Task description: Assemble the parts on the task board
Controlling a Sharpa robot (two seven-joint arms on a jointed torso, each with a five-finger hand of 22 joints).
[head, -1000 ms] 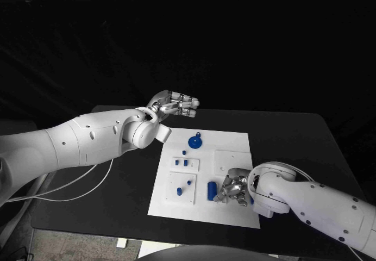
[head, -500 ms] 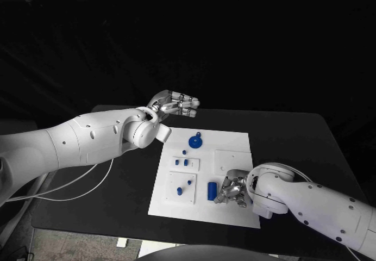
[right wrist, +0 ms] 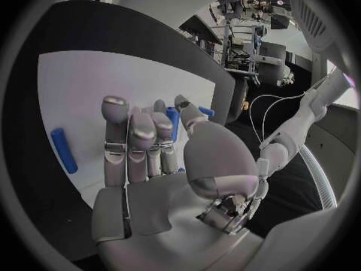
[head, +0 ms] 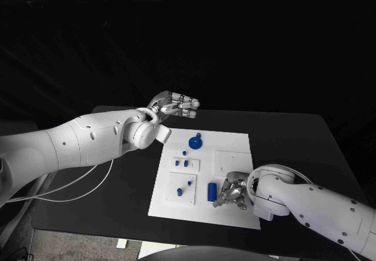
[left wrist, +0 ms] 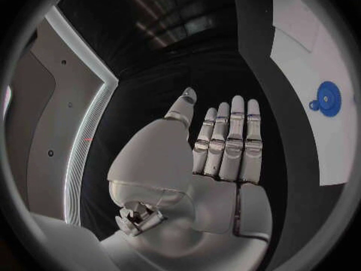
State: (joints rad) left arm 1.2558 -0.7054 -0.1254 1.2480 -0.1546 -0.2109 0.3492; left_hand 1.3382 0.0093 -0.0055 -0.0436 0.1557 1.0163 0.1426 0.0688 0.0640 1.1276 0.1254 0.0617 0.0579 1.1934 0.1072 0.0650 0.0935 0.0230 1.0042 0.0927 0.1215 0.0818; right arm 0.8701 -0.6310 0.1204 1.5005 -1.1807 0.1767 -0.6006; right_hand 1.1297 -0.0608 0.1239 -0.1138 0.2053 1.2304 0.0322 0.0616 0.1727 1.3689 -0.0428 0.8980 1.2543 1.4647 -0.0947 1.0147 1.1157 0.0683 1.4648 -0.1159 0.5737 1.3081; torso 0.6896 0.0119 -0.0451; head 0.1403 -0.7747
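The white task board lies mid-table. My right hand hovers low over its near right part, and nothing is pinched between its thumb and fingers. Just beside the fingers a blue cylinder lies on the board. A blue gear sits near the far edge. Small blue pieces stand in a little raised plate, and others in a larger one. My left hand is raised past the board's far left corner, flat, fingers straight, holding nothing.
A plain white square plate occupies the board's right middle. The black table extends right of the board and behind it. A white cable loops on the table's left side under my left arm.
My right hand has crept slightly toward the board's near edge. The left hand has not moved.
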